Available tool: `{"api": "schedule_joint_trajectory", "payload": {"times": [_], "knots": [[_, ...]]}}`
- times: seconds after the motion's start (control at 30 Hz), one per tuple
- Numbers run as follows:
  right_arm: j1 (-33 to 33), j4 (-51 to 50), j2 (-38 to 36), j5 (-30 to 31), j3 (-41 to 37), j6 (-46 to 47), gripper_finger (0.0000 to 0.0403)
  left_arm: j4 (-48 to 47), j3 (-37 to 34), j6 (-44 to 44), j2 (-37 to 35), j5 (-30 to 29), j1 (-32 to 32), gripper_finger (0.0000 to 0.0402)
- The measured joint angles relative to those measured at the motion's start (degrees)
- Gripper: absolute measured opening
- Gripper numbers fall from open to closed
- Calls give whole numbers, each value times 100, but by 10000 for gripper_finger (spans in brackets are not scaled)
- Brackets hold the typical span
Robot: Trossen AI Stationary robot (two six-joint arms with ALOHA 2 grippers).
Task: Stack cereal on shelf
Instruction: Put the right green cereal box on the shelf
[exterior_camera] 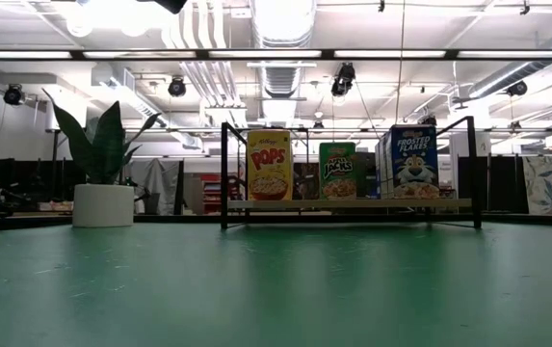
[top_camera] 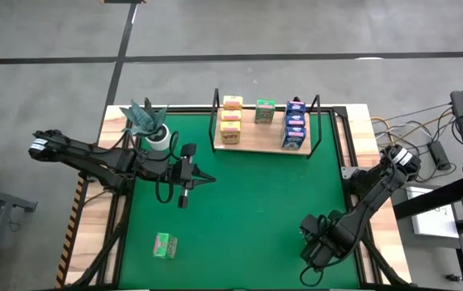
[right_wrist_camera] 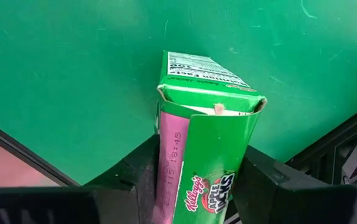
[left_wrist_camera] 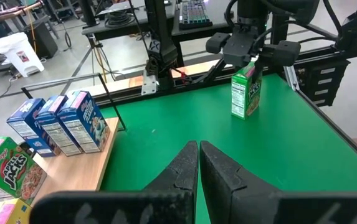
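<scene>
Cereal box (right_wrist_camera: 206,155), a green one, sits upright right between my right gripper's (right_wrist_camera: 197,177) fingers, long axis vertical, and they're clamping onto it. Shelf (top_camera: 251,146) is well off across the mat. Left gripper (left_wrist_camera: 198,163) is pinched shut, empty, nearer the shelf.

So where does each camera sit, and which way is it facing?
High: above the table, looking straight down; both arms show.
Low: at mat level, facing the shelf; only a bit of the left gripper shows, at the top edge.
Left wrist: on the left arm, looking past the shut left fingers toward the green box and the right arm.
Right wrist: on the right arm, looking down at the mat; the right fingers clasp the green box.
Shared: both wrist views show the green box.
</scene>
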Motion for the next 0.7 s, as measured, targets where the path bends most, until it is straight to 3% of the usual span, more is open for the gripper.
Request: {"api": "schedule_joint_trajectory", "payload": {"times": [0.27,0.37,0.7], "knots": [[-78,-44,-12,42,139,-299,144,0,0,0,0,0,0,0],[-253,-163,-15,373,345,-566,144,-2,0,0,0,2,0,0],[-1572,-264,-14,767,1018,-2556,144,-110,0,496,-55,6,0,0]]}}
